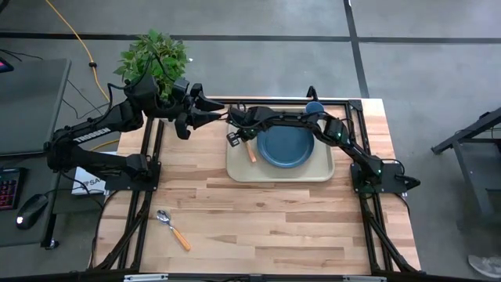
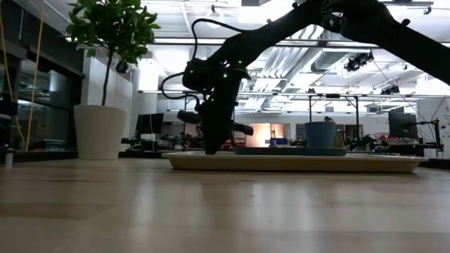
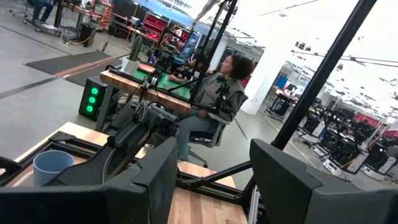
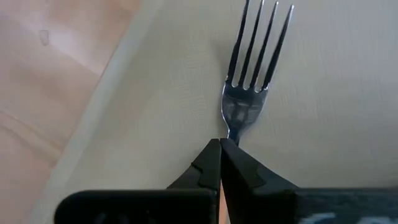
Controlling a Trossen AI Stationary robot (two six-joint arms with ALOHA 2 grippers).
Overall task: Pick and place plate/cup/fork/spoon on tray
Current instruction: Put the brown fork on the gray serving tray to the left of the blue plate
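The beige tray [image 1: 280, 177] lies at the table's far middle. On it sit the dark blue plate [image 1: 286, 146] and, at its far right, the light-blue cup [image 1: 314, 108]. My right gripper [image 1: 237, 136] reaches over the tray's left part, shut on the fork [image 4: 249, 81], whose orange handle [image 1: 250, 151] shows beside the plate. The spoon [image 1: 172, 229] lies flat on the wood at the near left. My left gripper [image 1: 213, 110] stands open, raised beyond the tray's far left corner, with nothing between its fingers. My right gripper pinches the fork's thin neck [image 4: 233, 132], just behind the tines, between its two fingertips [image 4: 208, 155]. The fingers come steeply from above and lie along the fork. The tines point away over the tray's floor; whether the fork rests on the tray I cannot tell.
A potted plant [image 1: 154, 59] stands at the table's far left corner, its white pot [image 2: 100, 131] left of the tray in the low view. A black frame runs along the table's edges. Bare wood lies between tray and near edge. A person [image 3: 217, 99] sits in the room beyond.
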